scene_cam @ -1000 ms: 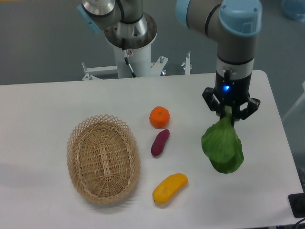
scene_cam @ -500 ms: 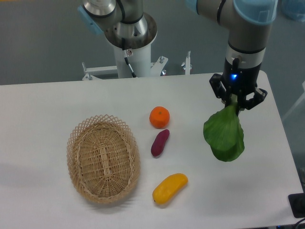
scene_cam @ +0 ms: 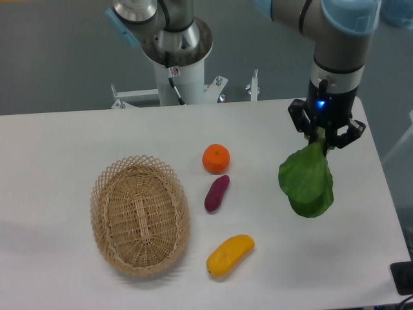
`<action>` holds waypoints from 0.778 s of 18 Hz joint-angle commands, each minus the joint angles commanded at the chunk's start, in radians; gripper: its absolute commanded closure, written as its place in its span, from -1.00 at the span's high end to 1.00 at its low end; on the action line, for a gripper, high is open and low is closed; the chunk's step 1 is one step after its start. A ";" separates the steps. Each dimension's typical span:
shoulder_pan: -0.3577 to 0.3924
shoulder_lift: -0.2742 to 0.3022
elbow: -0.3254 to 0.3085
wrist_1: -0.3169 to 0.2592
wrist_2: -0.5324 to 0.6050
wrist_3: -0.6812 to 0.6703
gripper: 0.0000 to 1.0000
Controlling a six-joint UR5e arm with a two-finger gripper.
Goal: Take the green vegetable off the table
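Raised green vegetable (scene_cam: 307,184), fingers (scene_cam: 338,137) clamping stem

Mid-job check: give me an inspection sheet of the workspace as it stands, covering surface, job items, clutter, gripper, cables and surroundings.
Surface: white table, no spills seen.
Job's things: green vegetable hangs leaf-down from the gripper by its pale stem end; it is clear of the table.
Clutter: empty wicker basket on the left; orange, purple eggplant-like piece and yellow oblong fruit lie in a rough column mid-table, apart from the basket.
Grippers: gripper shut on the stem, blue light lit.
Cables: black cable runs down the robot base.
Surroundings: grey floor; dark object at lower right edge.
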 joint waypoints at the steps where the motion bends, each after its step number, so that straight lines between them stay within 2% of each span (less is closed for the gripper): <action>1: -0.002 0.000 -0.002 0.002 0.000 0.000 -0.41; 7: -0.005 -0.003 -0.017 0.012 0.003 -0.014 -0.41; 14: -0.006 -0.012 -0.026 0.003 0.097 -0.026 -0.41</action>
